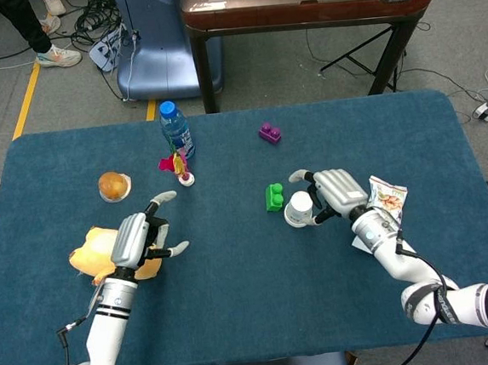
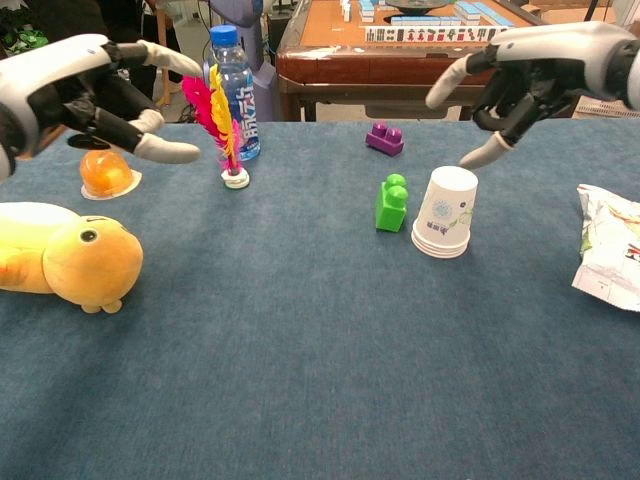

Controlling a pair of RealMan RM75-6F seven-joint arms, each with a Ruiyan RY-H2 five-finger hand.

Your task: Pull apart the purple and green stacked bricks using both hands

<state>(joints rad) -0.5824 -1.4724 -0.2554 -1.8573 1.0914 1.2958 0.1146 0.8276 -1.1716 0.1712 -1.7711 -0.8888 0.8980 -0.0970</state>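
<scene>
We see the purple brick [image 1: 269, 132] lying well apart from the green brick [image 1: 274, 197], which stands on end just beside the stacked paper cups [image 1: 298, 209]; both are hard, studded plastic on blue felt. Our right hand [image 1: 335, 193] hovers over the cups, fingers spread and holding nothing; a careless drop could topple them. Our left hand [image 1: 140, 239], fingers spread, hangs above the plush duck [image 1: 96, 251].
</scene>
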